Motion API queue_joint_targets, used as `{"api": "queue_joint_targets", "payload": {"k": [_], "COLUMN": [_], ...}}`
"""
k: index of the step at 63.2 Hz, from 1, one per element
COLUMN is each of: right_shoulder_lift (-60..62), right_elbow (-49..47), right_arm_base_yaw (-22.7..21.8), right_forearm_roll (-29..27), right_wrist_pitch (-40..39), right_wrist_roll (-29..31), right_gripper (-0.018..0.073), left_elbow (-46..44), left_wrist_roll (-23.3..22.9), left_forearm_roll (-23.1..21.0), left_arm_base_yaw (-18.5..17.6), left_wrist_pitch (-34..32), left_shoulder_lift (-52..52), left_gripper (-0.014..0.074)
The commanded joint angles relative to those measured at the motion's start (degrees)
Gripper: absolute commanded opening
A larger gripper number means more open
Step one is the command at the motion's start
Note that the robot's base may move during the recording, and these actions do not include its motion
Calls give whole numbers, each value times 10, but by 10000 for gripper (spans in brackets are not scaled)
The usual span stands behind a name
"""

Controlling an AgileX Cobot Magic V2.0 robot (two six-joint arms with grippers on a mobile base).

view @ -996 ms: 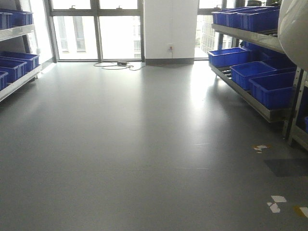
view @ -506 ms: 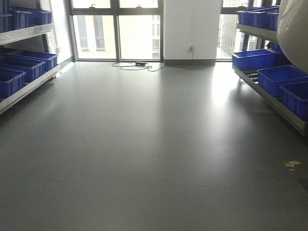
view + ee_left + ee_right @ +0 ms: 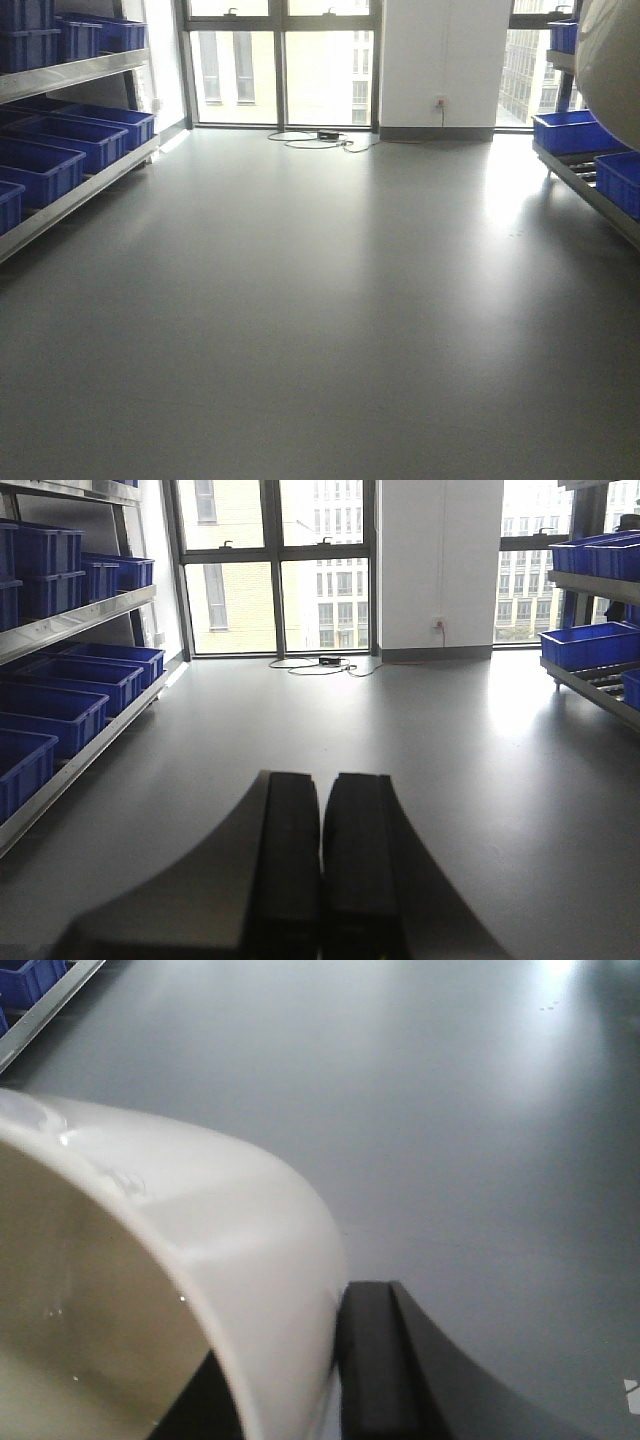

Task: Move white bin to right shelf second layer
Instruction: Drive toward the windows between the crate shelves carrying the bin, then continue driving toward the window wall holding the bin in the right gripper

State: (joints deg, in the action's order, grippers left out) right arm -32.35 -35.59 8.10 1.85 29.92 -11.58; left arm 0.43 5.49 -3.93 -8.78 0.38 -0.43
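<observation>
Two end effectors to log, nearest first. Your right end effector is clamped across the wall of the white bin. One dark finger lies against the outside just under the rim; the other is mostly hidden inside. The bin is held up off the floor and shows in the front view only as a pale curve in the top right corner. Your left end effector has its fingers pressed together with nothing between them, over bare floor.

Progress, as a judgement: pickup is done and the carry is under way. Placement is not yet begun.

Mid-distance: the right shelf sits at the right edge of the front view, well apart from the bin, with blue crates on it. Only a corner of the rack shows, so you cannot single out its second layer from here. The left shelf also carries blue crates.

Far: windows, with a cable on the floor below them.

Left to do: face the left shelf, close in, set the bin on the second layer, let go.
</observation>
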Motion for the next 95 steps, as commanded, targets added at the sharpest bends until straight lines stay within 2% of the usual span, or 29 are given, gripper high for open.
{"api": "queue_joint_targets", "payload": {"k": [1,95], "right_shoulder_lift": [0,0], "right_elbow": [-17,-17], "right_arm_base_yaw": [-4,-4], "right_forearm_roll": [2,2], "right_wrist_pitch": [-61,-61], "right_wrist_roll": [1,1], "right_gripper": [56,56], "left_elbow": [19,19], "left_wrist_roll": [-4,-4], "left_forearm_roll": [-3,-3], "left_arm_base_yaw": [-1,-1], "left_wrist_pitch": [-50,-50], "left_shoulder_lift": [-8,-8], "left_gripper": [85,85]}}
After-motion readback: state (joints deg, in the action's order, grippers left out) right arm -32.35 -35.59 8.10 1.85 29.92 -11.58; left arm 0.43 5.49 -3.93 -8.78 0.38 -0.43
